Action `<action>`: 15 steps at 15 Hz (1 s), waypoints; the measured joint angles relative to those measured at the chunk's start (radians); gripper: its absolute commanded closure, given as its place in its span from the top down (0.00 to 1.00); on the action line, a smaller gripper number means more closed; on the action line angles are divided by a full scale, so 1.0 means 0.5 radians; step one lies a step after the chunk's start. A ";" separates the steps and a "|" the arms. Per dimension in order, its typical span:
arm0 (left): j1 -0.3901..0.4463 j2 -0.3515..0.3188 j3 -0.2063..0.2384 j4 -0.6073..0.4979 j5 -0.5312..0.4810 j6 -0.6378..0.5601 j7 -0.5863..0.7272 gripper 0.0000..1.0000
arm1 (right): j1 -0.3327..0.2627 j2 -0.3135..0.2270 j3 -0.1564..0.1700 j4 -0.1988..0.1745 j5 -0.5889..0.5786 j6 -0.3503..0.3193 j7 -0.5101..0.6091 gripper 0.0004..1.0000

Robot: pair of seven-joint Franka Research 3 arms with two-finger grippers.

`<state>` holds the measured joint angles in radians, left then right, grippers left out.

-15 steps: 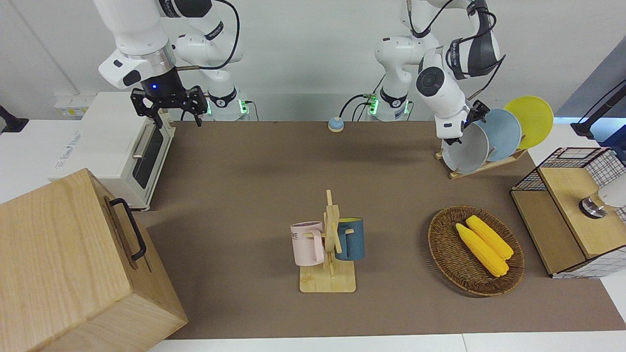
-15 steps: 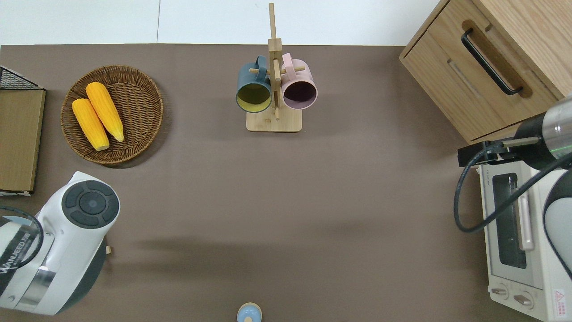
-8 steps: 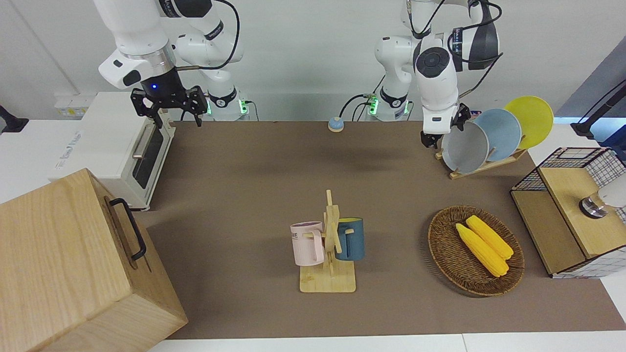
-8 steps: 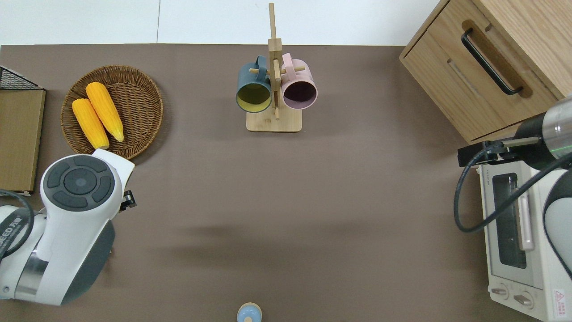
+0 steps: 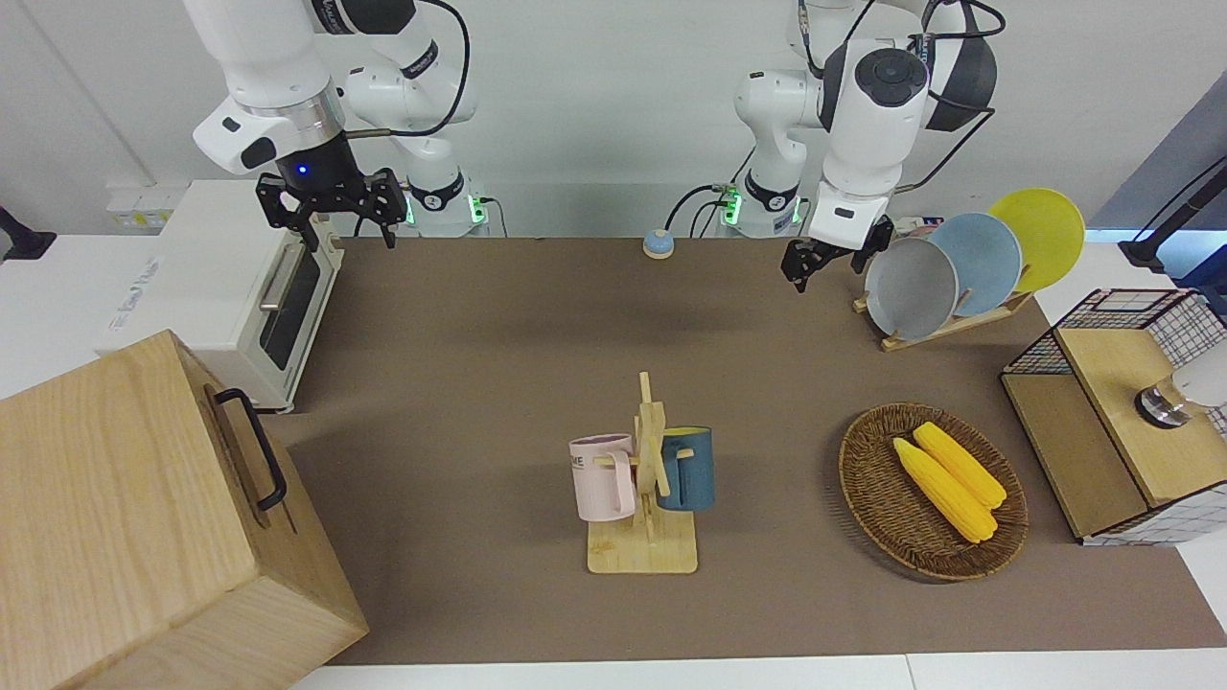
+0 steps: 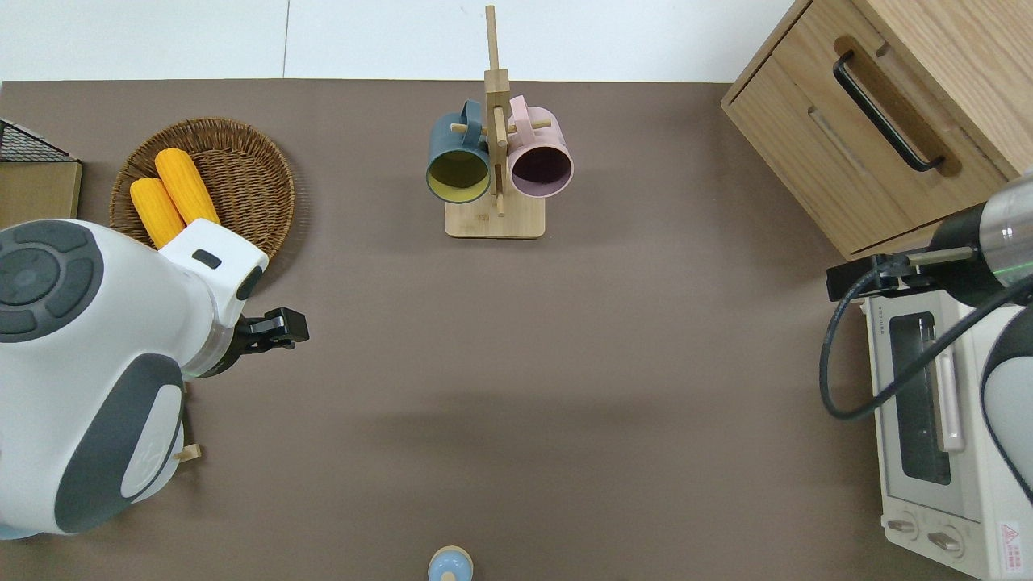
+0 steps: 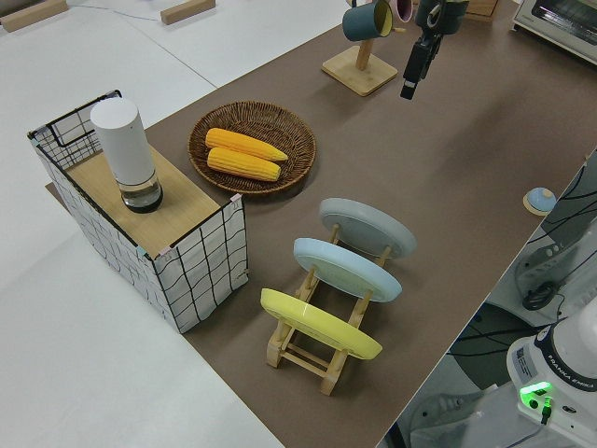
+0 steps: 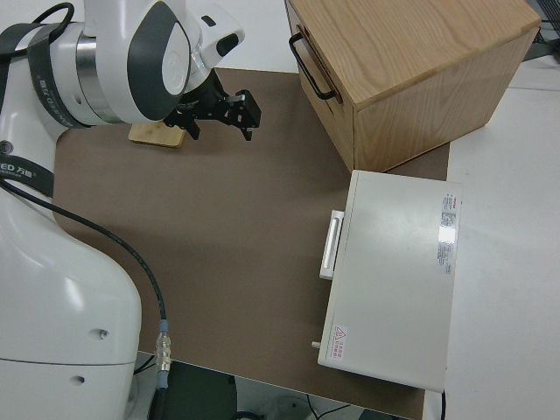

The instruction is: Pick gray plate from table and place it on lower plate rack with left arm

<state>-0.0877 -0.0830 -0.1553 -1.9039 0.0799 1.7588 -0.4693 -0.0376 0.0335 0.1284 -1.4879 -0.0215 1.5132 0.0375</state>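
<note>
The gray plate (image 5: 911,289) stands tilted in the lowest slot of the light-wood plate rack (image 5: 949,324), at the left arm's end of the table (image 5: 498,326). It also shows in the left side view (image 7: 367,227), on the rack (image 7: 303,352). My left gripper (image 5: 826,257) is open and empty, up in the air and apart from the plate. In the overhead view it (image 6: 278,331) is over bare table, and the arm hides the rack and plates. My right gripper (image 5: 331,206) is open and parked.
A light blue plate (image 5: 980,264) and a yellow plate (image 5: 1040,235) fill the rack's higher slots. A wicker basket (image 5: 932,494) holds two corn cobs. A mug stand (image 5: 644,479), a wooden cabinet (image 5: 144,517), a toaster oven (image 5: 230,287) and a wire shelf (image 5: 1122,412) stand around.
My left gripper has drawn away from the gray plate's rim, sideways toward the table's middle. The plate stays in the rack. The right arm has not moved.
</note>
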 measured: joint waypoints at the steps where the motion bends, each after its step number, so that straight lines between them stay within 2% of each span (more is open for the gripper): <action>1: 0.000 0.001 0.000 0.010 -0.024 0.025 0.037 1.00 | 0.000 0.000 0.000 0.000 0.000 0.000 0.000 0.98; 5: 0.000 0.003 0.000 0.043 -0.130 0.093 0.169 1.00 | 0.000 0.000 0.000 0.000 0.000 0.000 0.000 0.98; 12: 0.000 0.010 0.005 0.127 -0.142 0.129 0.373 1.00 | 0.000 0.000 0.000 0.000 0.000 0.000 0.000 0.98; 15: 0.001 0.015 0.050 0.127 -0.142 0.112 0.521 1.00 | 0.000 0.000 0.000 0.000 0.000 0.000 0.000 0.98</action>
<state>-0.0874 -0.0756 -0.1303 -1.8405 0.0087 1.8146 -0.2088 -0.0376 0.0335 0.1284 -1.4879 -0.0215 1.5132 0.0375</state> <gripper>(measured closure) 0.004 0.013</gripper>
